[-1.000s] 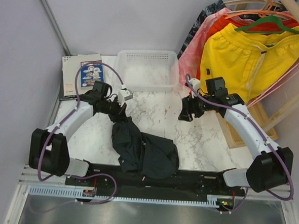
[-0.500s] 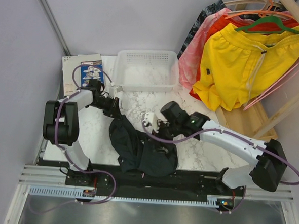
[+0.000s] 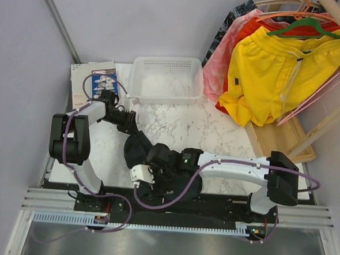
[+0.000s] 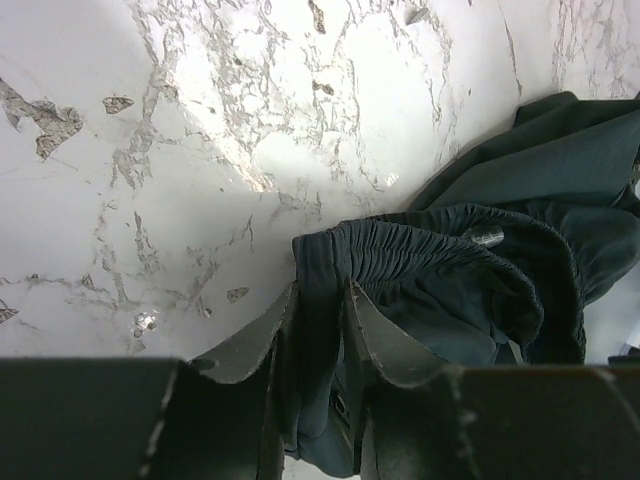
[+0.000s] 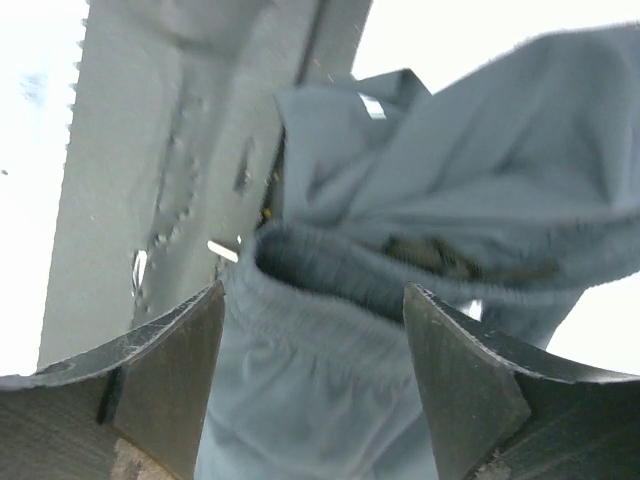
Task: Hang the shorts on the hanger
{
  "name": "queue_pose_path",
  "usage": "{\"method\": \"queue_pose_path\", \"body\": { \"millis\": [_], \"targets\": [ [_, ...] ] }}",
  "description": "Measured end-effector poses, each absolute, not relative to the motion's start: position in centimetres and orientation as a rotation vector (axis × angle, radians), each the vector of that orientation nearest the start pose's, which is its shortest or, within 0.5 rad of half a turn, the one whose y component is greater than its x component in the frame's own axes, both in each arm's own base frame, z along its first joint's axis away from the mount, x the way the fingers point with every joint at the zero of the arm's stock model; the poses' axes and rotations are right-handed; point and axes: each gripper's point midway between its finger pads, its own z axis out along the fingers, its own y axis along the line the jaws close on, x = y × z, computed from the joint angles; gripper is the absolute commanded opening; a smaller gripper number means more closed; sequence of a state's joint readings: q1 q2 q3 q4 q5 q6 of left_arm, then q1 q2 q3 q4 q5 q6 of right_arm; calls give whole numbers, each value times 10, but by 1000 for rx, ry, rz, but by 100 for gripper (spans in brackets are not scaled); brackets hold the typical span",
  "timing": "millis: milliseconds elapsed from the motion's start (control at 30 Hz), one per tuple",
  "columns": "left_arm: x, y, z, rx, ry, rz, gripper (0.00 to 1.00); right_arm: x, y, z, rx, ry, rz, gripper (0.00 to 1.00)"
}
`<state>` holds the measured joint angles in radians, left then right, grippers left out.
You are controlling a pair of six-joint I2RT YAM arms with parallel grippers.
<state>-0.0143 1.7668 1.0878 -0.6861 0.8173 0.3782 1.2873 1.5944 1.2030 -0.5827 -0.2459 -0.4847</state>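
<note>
The dark shorts (image 3: 137,152) lie bunched on the marble table near the front edge. My left gripper (image 3: 132,127) is slightly open around their elastic waistband at the back end; in the left wrist view a fold of the shorts (image 4: 450,290) lies between the fingers. My right gripper (image 3: 145,186) reaches across to the front of the shorts. It is open, and the waistband of the shorts (image 5: 480,150) lies between its spread fingers (image 5: 313,295). The thin pale-pink hanger (image 3: 319,93) hangs at the far right, beside the yellow shorts.
A white basket (image 3: 166,78) stands at the back. Yellow shorts (image 3: 283,71) on a green hanger (image 3: 306,26) and a pink garment (image 3: 220,61) hang on the wooden rack (image 3: 279,140) at the right. A booklet (image 3: 94,85) lies back left. A black rail (image 3: 223,205) runs along the front edge.
My right arm swung from the back right, across the table, down onto the front of the shorts. My left gripper came down a little, still at the waistband.
</note>
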Motion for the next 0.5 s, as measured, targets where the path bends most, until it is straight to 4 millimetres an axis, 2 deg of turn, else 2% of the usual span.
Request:
{"method": "queue_pose_path", "body": {
  "millis": [167, 233, 300, 400, 433, 500],
  "targets": [
    [302, -122, 54, 616, 2543, -1070, 29, 73, 389, 102, -2209, 1471, 593, 74],
    [302, -122, 55, 614, 2545, -1073, 29, 70, 386, 95, -2258, 1455, 576, 73],
    [303, -122, 55, 612, 2545, -1076, 29, 68, 379, 91, -2301, 1451, 559, 65],
    [303, -121, 56, 607, 2545, -1079, 29, 68, 368, 85, -2349, 1440, 532, 32],
    [303, -121, 56, 606, 2544, -1080, 29, 68, 364, 83, -2364, 1439, 523, 4],
    [303, -120, 57, 603, 2538, -1090, 30, 69, 353, 76, -2398, 1450, 487, 0]
  ]
}}
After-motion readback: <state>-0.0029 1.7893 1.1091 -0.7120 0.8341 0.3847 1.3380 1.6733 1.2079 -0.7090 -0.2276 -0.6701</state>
